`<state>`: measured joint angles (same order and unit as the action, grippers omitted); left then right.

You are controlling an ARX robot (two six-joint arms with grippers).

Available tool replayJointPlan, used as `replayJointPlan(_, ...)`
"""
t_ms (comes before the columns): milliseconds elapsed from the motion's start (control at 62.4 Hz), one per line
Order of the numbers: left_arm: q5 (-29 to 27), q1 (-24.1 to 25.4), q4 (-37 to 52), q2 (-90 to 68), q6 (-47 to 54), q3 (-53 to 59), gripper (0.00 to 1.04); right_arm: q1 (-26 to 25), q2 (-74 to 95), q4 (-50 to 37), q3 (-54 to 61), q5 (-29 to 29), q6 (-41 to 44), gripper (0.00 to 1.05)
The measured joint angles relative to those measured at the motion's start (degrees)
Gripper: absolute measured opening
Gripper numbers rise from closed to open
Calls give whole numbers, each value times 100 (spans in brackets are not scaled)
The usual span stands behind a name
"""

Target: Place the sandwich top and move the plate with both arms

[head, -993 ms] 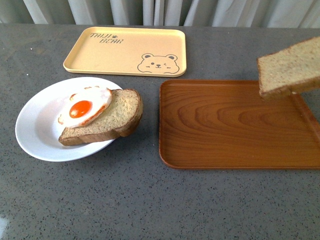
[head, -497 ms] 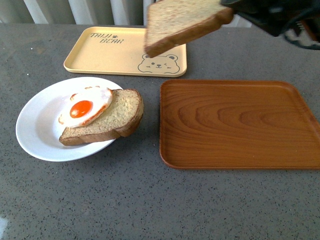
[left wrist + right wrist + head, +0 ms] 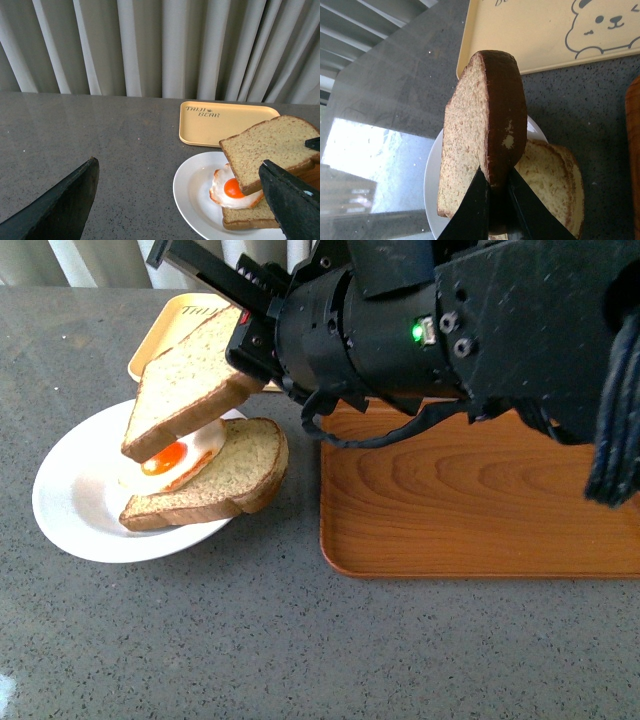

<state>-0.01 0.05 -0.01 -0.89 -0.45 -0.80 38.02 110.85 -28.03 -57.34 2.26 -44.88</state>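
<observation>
sandwich top (image 3: 185, 390): speckled brown slice, held tilted in the air above the plate (image 3: 70, 510), its low edge over the fried egg (image 3: 168, 457) and not touching it. It looks light, soft and crumbly. I'd judge a hard squeeze would dent it and a loose one let it droop, so the firmer crust edge is the place to hold

right claw (image 3: 492, 187): pressed together on that dark crust edge, pinching the slice between its fingers

left claw (image 3: 178, 165): spread wide, holding nothing, hanging short of the plate and not touching it

plate: white, shallow, on the desk (image 3: 300, 640). It carries the egg on a lower bread slice (image 3: 235, 470). Likely stiff, smooth and slippery at the rim, so take opposite edges, one claw each, and keep it level or the stack may slide

wooden tray (image 3: 470, 490): just beside the plate
</observation>
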Motion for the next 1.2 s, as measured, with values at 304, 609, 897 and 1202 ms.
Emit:
replayJointPlan(304,0,0,0,0,0,0,96,142,313,42,-42,11,-35,3)
replayJointPlan(609,0,0,0,0,0,0,96,208,313,22,9,4,-35,3)
replayJointPlan(897,0,0,0,0,0,0,96,227,313,-87,212,-37,-33,42)
replayJointPlan(1202,0,0,0,0,-2,0,96,232,181,-304,566,103,125,97)
